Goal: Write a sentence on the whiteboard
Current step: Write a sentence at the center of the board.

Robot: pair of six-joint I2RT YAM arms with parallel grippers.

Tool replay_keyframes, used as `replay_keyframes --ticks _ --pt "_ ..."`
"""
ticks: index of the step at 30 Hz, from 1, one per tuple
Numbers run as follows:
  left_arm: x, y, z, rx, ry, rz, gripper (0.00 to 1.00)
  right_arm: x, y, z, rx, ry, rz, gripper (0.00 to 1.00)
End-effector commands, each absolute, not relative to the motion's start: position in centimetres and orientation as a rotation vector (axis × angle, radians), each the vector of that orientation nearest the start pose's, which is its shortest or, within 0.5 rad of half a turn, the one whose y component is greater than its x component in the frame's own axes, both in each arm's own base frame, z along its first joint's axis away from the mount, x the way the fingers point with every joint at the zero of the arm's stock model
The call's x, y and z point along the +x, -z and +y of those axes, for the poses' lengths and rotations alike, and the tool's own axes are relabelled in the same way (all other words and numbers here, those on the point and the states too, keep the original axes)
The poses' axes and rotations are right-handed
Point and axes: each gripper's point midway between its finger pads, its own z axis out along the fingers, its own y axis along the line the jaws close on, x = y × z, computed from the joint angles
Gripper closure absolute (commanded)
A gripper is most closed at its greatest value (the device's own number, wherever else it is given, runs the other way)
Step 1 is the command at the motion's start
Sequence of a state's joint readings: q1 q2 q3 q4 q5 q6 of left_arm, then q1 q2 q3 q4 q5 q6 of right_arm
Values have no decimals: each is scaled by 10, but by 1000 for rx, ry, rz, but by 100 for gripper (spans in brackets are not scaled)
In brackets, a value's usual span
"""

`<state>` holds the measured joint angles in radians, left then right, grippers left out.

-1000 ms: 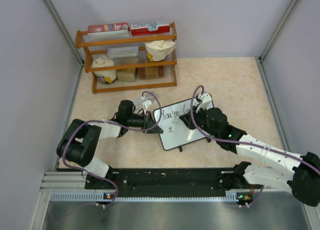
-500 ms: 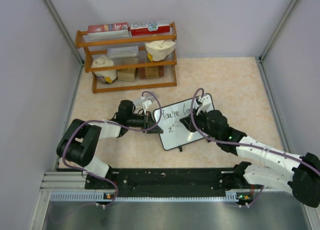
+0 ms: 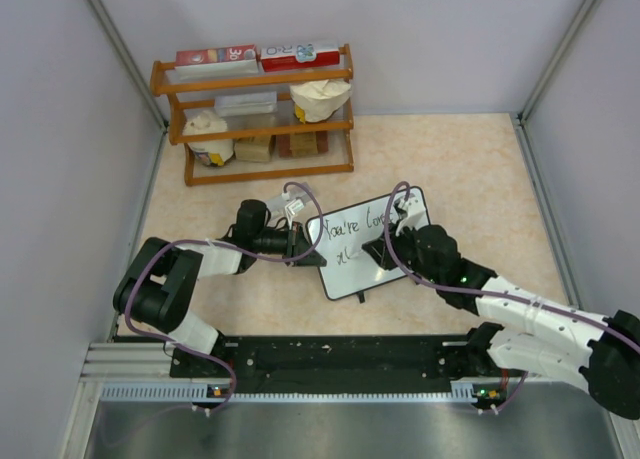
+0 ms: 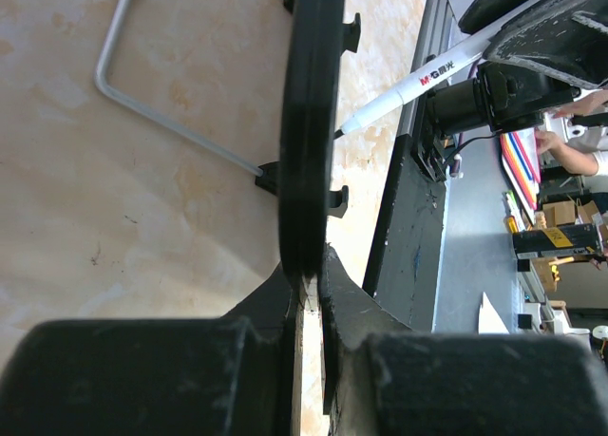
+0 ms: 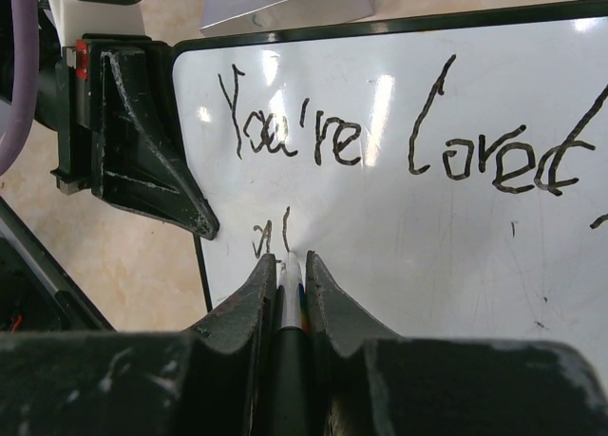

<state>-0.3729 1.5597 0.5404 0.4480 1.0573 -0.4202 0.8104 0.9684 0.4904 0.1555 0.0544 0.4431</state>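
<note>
The whiteboard (image 3: 365, 247) stands tilted at the middle of the table, white with a thin black frame. My left gripper (image 3: 305, 247) is shut on its left edge, seen edge-on in the left wrist view (image 4: 309, 151). My right gripper (image 5: 288, 265) is shut on a white marker (image 5: 288, 282) whose tip touches the board (image 5: 446, 236). The sentence (image 5: 399, 137) reads "You're loved" on the first line; a second line begins with "al" (image 5: 271, 235) just above the tip. The marker also shows in the left wrist view (image 4: 418, 80).
A wooden rack (image 3: 258, 114) with boxes and bags stands at the back left. The board's wire stand leg (image 4: 161, 113) lies on the beige tabletop. Grey walls close the left, back and right sides. A black rail (image 3: 340, 357) runs along the near edge.
My right gripper has shifted slightly down the board, and a new stroke has appeared after the first letter. My left gripper has stayed on the board's edge.
</note>
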Motion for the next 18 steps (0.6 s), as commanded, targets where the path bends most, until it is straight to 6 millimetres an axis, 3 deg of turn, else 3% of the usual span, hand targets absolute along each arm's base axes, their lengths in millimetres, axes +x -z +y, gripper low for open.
replay_keyframes --ticks 1,9,18 --pt "214 -86 -258 658 1563 2115 100 229 -149 244 -316 -754 1965 100" --pt "215 -86 -258 658 1561 2114 100 228 -147 242 -311 -745 1973 100" --pt "215 -86 -258 659 1562 2114 100 236 -161 241 -286 -726 1938 100"
